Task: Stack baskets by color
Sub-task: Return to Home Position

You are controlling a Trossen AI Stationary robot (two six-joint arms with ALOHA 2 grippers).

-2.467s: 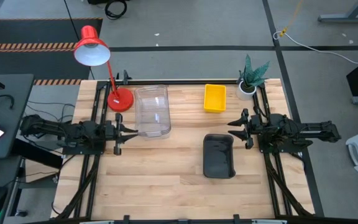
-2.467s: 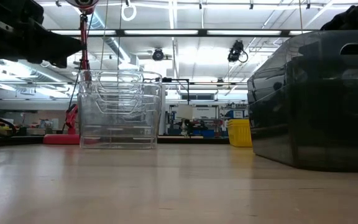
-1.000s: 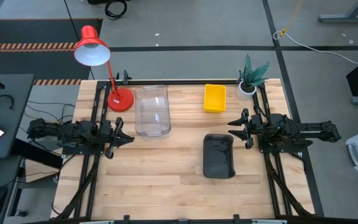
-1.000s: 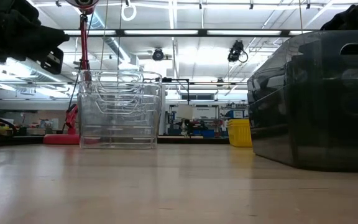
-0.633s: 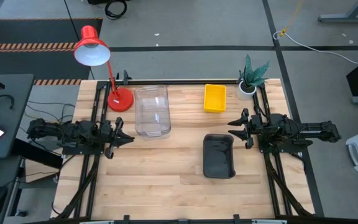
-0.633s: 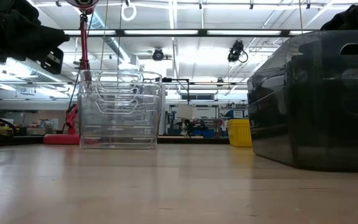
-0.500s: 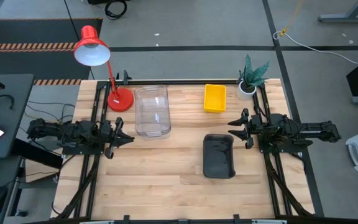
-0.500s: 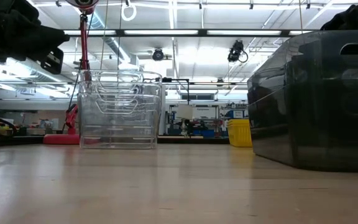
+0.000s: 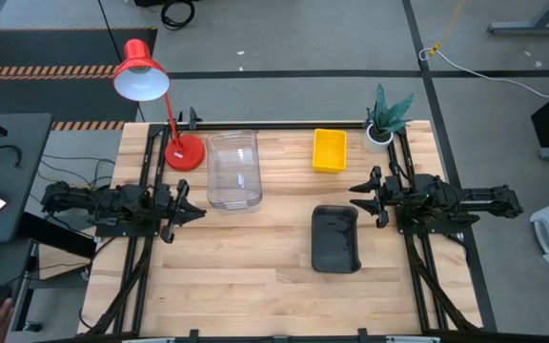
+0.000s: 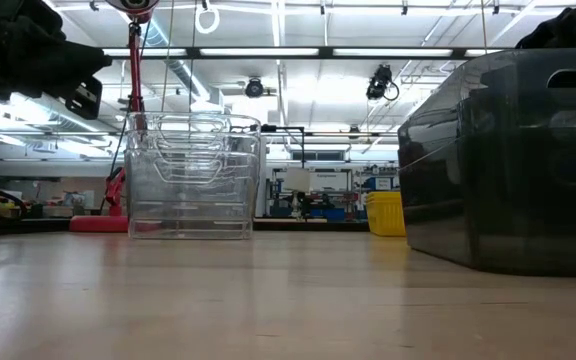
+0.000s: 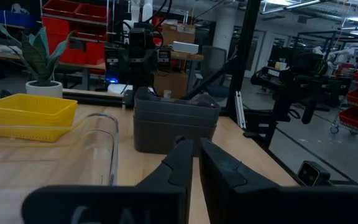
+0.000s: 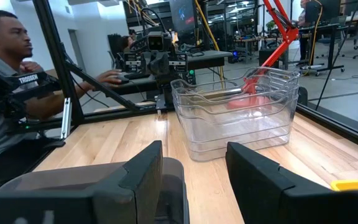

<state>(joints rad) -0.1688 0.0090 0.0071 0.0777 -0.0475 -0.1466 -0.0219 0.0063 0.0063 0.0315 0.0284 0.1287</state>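
Note:
Three stacks of baskets rest on their bottoms on the wooden table. The clear baskets (image 9: 233, 170) are nested at the far left, with the yellow baskets (image 9: 330, 151) to their right. The dark grey baskets (image 9: 335, 238) sit nearer the front, right of centre. My left gripper (image 9: 201, 211) hovers level at the table's left side, just near of the clear stack. It is shut and has nothing in it (image 11: 196, 152). My right gripper (image 9: 354, 195) hovers level at the right side, open and with nothing in it (image 12: 194, 162). It faces the clear baskets (image 12: 235, 112).
A red desk lamp (image 9: 141, 76) stands with its base (image 9: 185, 152) at the far left corner. A small potted plant (image 9: 387, 114) stands at the far right. Bare wood lies along the near edge (image 9: 255, 295). A person (image 12: 5, 62) sits beyond the table's left side.

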